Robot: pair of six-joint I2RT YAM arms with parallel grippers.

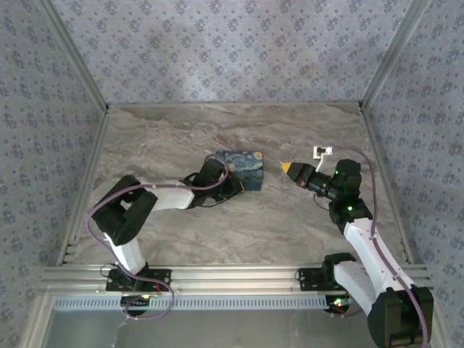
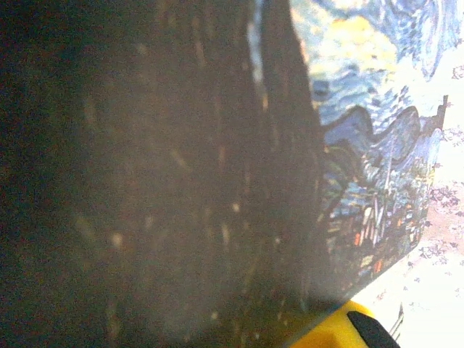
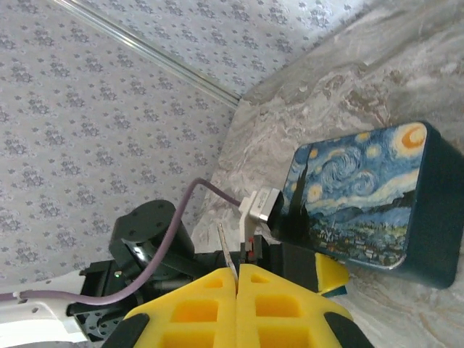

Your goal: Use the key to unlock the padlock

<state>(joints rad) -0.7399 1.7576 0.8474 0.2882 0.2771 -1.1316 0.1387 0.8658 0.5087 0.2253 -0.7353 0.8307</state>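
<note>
Left arm [image 1: 156,197] comes in from 7 o'clock, lying low over the marble table [image 1: 217,239]. The left gripper [image 1: 230,187] is tucked against the starry-night box's [image 1: 243,167] 7 o'clock corner. One yellow finger [image 3: 330,272] touches the box's end and the other is hidden behind it, so I cannot tell whether it is clamped or loose. The left wrist view is mostly dark blur with the box face right up close.

The box sits near table centre, flat, between the two grippers and blocking the line between them. I cannot tell where the padlock is.

Right gripper [image 1: 288,167] is at the box's 3 o'clock, apart from it, fingers clenched on a thin metal blade that looks like the key [image 3: 228,250], poking out of the seam. A white connector [image 1: 321,151] on a purple cable [image 1: 360,156] sits at 1 o'clock of it.
</note>
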